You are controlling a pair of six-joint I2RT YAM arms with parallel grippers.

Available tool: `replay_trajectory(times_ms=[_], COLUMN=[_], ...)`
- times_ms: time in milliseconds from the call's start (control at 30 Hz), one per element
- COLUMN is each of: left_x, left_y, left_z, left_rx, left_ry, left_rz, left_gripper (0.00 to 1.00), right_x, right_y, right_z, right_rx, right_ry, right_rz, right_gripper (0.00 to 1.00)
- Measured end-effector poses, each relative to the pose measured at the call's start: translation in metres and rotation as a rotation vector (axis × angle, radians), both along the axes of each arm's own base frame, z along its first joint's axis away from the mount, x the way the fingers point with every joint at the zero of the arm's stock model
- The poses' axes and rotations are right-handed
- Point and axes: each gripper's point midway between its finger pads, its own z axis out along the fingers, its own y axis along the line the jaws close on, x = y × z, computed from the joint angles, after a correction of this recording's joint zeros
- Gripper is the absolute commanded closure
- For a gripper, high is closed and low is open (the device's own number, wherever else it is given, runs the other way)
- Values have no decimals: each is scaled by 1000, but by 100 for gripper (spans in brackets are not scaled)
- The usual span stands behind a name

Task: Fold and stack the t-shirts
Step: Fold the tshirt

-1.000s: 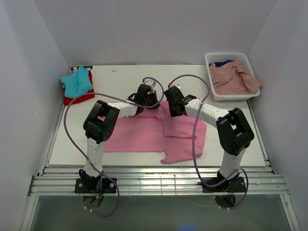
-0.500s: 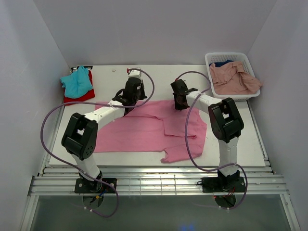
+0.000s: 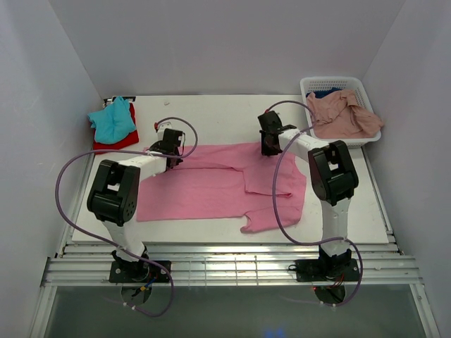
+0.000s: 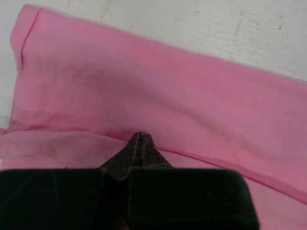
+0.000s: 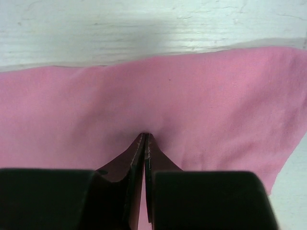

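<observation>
Bright pink t-shirt (image 3: 211, 186) spread flat across the middle of the table (image 3: 211, 113), a sleeve trailing toward lower right; teal t-shirt (image 3: 113, 120) piled on a red t-shirt (image 3: 123, 142) at upper left. White basket (image 3: 310, 86) at upper right, holding a salmon t-shirt (image 3: 342, 116) over dark blue cloth (image 3: 325, 93). Both arms reaching low to the pink t-shirt's top edge, left gripper (image 4: 139, 139) shut but empty, right gripper (image 5: 145, 139) pinched shut on it.
</observation>
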Motion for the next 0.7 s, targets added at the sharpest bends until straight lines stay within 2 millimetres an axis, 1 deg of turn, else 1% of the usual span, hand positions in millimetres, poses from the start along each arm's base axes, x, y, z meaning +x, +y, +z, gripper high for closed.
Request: replay_trajectory(times_ms=[200, 367, 433, 567, 700], left_x=[-1, 2, 4, 7, 8], left_y=[6, 20, 26, 34, 32], left_z=[-5, -5, -7, -13, -14], left_rx=[2, -2, -2, -6, -26], left_ry=[15, 11, 13, 23, 18], left_rz=[16, 51, 67, 88, 92], left_gripper=[100, 100, 100, 100, 100], right_x=[11, 19, 20, 20, 21], right_y=[-29, -53, -58, -59, -59], right_z=[0, 0, 0, 0, 0], right_rx=[19, 15, 11, 6, 5], right_ry=[4, 12, 17, 22, 24], right_rz=[-64, -112, -119, -117, -117], right_gripper=[92, 92, 92, 92, 92])
